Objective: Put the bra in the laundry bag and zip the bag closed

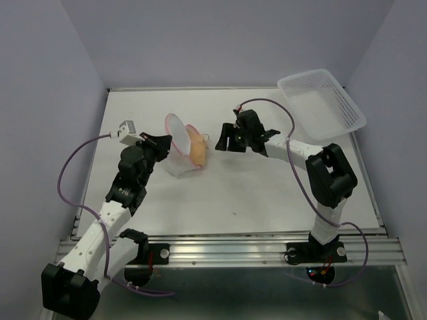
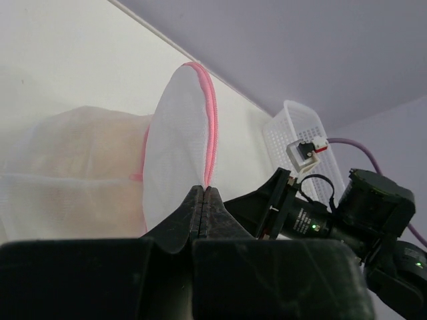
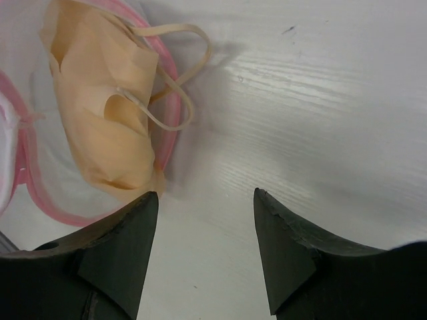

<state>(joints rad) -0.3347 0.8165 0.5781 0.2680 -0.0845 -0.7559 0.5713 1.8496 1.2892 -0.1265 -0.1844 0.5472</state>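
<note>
On my left, the left gripper [image 1: 162, 142] has its fingers pressed together, and from its wrist view they seem clamped on the lower edge of the lid [image 2: 180, 133]. The mesh runs right into the fingertips, so I can't be fully sure how much fabric is caught. That holds the lid upright and the laundry bag [image 1: 179, 160] open towards the right, lying on its side on the table [image 1: 267, 193]. I'd expect the bag to be very light and floppy, likely to slide or collapse if pushed, so this pinch near the pink zipper rim [image 2: 210, 120] looks like the place to hold it. The bra [image 3: 100, 120] sits in the bag's mouth, its body partly inside and its straps [image 3: 177, 67] looping out over the rim onto the table. It is peach-beige, soft and folded, with a padded cup that should spring back a little. I'd take it by the thick folded edge rather than the thin straps, which could snag. The right gripper [image 3: 203, 197] hangs just beside it, jaws apart and empty. The white slotted basket [image 1: 323, 103] sits far right.
</note>
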